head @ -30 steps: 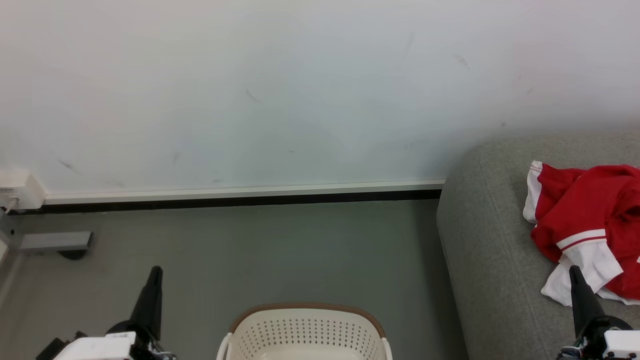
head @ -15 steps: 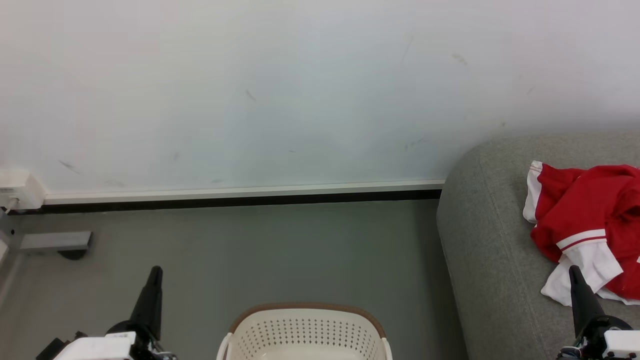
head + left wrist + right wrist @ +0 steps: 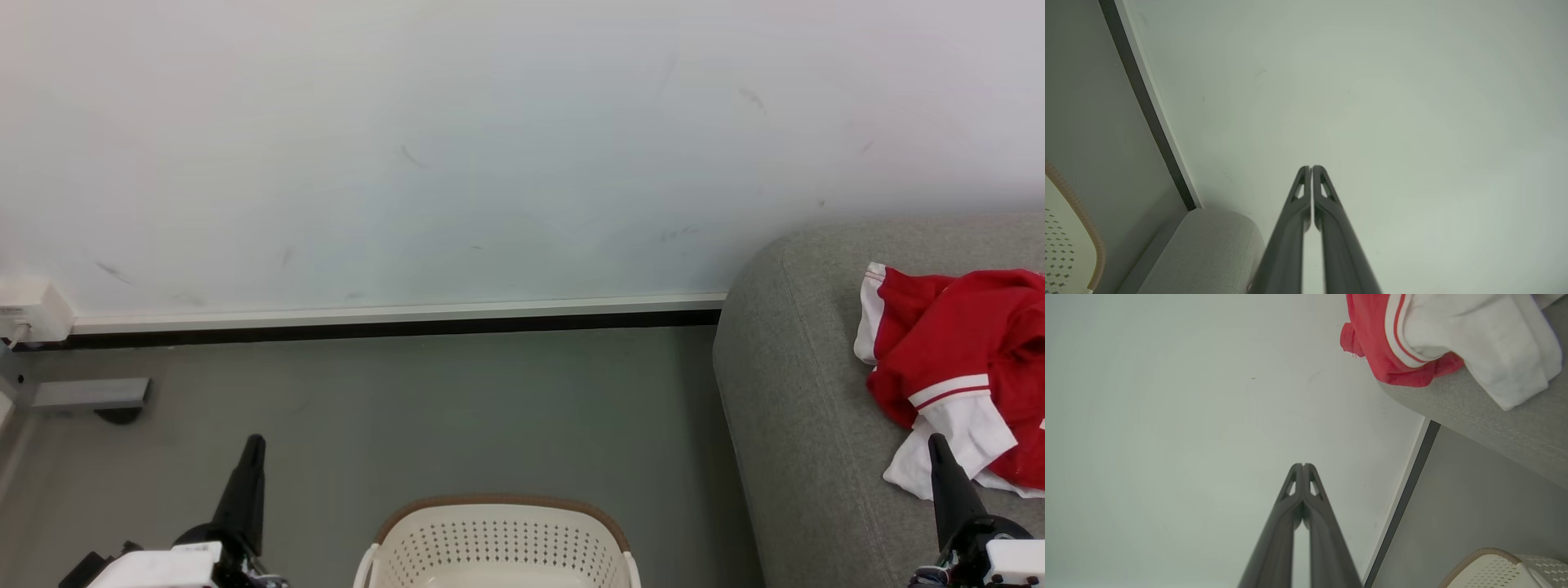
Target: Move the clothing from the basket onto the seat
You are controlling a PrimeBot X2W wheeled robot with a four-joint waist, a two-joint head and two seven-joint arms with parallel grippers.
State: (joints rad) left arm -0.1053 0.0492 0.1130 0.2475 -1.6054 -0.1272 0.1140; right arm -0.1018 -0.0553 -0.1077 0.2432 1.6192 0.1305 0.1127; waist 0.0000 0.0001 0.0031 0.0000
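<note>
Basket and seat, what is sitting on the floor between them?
Nothing. In the head view, the grey floor between the basket and the seat is bare.

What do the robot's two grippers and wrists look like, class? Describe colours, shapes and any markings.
The left gripper and right gripper match. Each has two long, matt dark grey fingers that taper to slim rounded tips, with a small triangular cut-out near each tip. Each gripper rises from a rounded black mount on a boxy white wrist housing. No markings are readable.

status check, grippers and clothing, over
Left gripper shut, empty. Right gripper shut, empty. Clothing on seat, basket on floor. Nothing in the way.
</note>
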